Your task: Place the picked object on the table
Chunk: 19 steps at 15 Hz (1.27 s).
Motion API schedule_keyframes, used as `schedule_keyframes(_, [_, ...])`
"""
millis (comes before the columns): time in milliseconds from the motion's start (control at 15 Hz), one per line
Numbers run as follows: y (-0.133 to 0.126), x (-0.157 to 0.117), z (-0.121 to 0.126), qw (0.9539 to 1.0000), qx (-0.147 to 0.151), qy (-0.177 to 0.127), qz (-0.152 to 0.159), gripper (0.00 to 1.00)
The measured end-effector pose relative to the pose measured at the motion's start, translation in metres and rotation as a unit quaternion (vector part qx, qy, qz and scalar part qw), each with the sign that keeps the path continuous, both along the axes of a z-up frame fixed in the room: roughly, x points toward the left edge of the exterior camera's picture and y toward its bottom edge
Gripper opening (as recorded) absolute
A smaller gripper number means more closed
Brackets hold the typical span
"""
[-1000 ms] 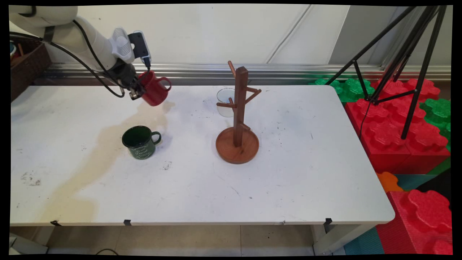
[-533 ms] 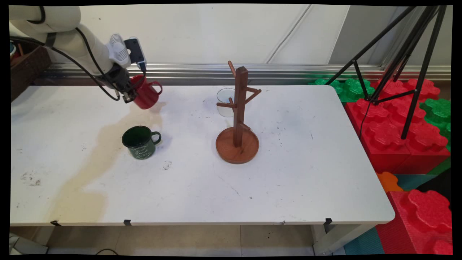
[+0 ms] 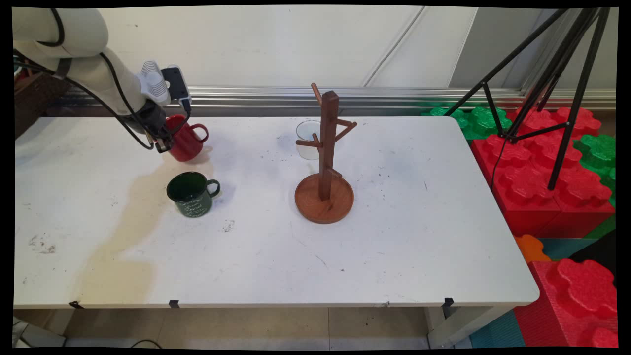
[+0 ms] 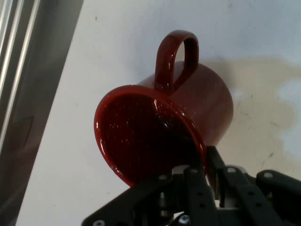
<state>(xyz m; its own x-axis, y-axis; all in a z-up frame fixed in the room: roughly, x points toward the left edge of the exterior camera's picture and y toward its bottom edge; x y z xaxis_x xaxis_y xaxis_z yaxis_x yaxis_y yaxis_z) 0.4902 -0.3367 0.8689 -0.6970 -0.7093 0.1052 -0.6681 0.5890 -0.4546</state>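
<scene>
A red mug is being gripped by the rim by the black gripper, whose linkage is rising from the bottom edge. One finger is being pressed inside the rim and the other outside it, on the side nearest the camera. The mug is being held tilted, its dark open mouth being turned toward the camera and its loop handle pointing up in the picture. A white table with a tan shadow is being seen behind it.
</scene>
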Motion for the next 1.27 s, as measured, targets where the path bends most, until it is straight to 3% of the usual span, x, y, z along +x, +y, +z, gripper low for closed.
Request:
schedule_keyframes(733, [0.004,0.001,-0.017,0.9998,0.017,-0.001,0.012,0.0])
schedule_keyframes(800, [0.004,0.0,-0.018,0.9998,0.017,-0.001,0.012,1.0])
schedule_keyframes(1267, [0.0,-0.007,-0.021,0.9999,0.005,0.011,0.009,1.0])
